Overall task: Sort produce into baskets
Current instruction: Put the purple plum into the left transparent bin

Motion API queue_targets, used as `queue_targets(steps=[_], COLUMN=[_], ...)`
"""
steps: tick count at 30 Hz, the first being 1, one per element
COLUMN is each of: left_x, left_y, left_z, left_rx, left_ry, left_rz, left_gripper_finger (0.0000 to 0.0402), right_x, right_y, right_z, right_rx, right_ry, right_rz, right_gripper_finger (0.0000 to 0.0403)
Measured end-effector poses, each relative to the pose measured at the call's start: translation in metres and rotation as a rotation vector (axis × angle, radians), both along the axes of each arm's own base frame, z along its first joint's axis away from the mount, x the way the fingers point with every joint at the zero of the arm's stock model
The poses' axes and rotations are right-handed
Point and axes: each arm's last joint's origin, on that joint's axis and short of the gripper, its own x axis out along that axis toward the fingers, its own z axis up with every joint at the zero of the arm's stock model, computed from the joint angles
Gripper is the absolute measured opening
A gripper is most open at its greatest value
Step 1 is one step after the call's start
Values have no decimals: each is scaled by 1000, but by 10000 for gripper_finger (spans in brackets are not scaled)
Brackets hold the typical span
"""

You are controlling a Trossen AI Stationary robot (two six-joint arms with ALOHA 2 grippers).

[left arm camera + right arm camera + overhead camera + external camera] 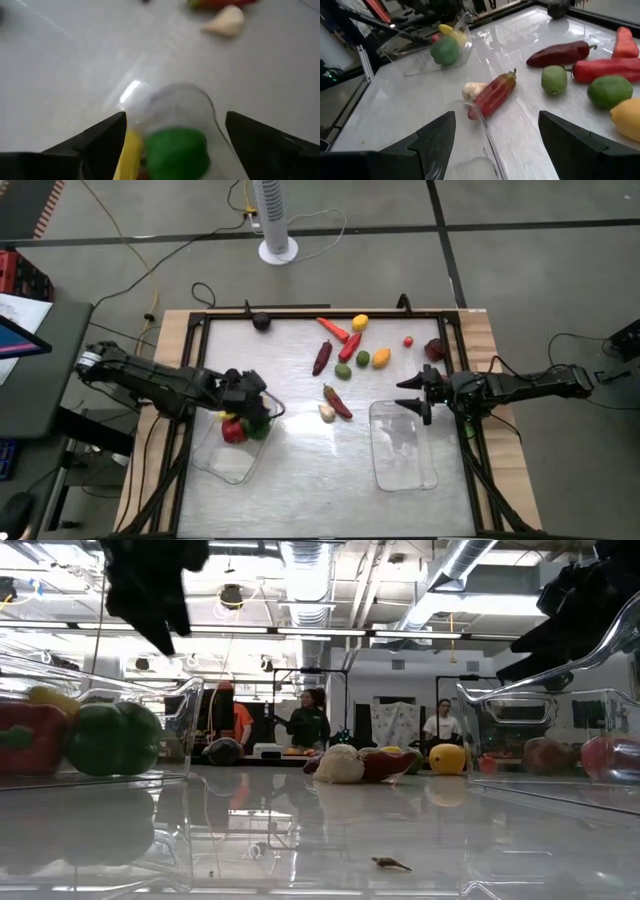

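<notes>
The left clear tray (225,460) holds a red pepper (233,431), a green piece (259,426) and a yellow piece (131,152). My left gripper (262,406) hangs open over that tray's far right corner (175,100), above the green piece (176,150). The right clear tray (403,448) lies bare. My right gripper (413,398) is open at its far right corner, and the tray's rim (487,132) runs between its fingers. Loose produce lies on the table's far middle, with a white garlic (326,413) and a red chili (339,403) nearest the trays. My right gripper stands level, coming from the table's right, with its open fingers on either side of the right tray's far rim (485,127). I cannot tell whether a finger touches the rim. The tray lies on the table.
On the far half lie a dark red chili (321,357), red peppers (349,346), green limes (363,359), a lemon (381,358), a yellow piece (360,322), a small red piece (408,341) and dark pieces (435,349) (261,321). A black frame (330,313) borders the table. People stand in the room behind.
</notes>
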Motion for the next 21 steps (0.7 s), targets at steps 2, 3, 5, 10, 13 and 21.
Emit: queue_targets(steps=[2,3,5,10,13,21], left_x=[7,10,17,32,39,31], left_y=[10,16,30,73,91,144], left_z=[-8,-11,-18,-30,-34,-33], left_rx=[28,48,92,187,187,222], left_ry=[46,62,98,116,100,81], left_rz=[36,56,102,230,217,364], left_gripper_finger=[330,331,331,331,331,332], right_x=[0,0,0,0,0,0], right_y=[0,0,0,0,0,0], right_z=[1,1,1,1,0,-1], right_rx=[0,0,-2,-6,-14,-25], right_ry=[-7,-10,-13,-8,0,16], right_rz=[0,0,1,2,5,8], right_gripper_finger=[310,310,310,310,310,310])
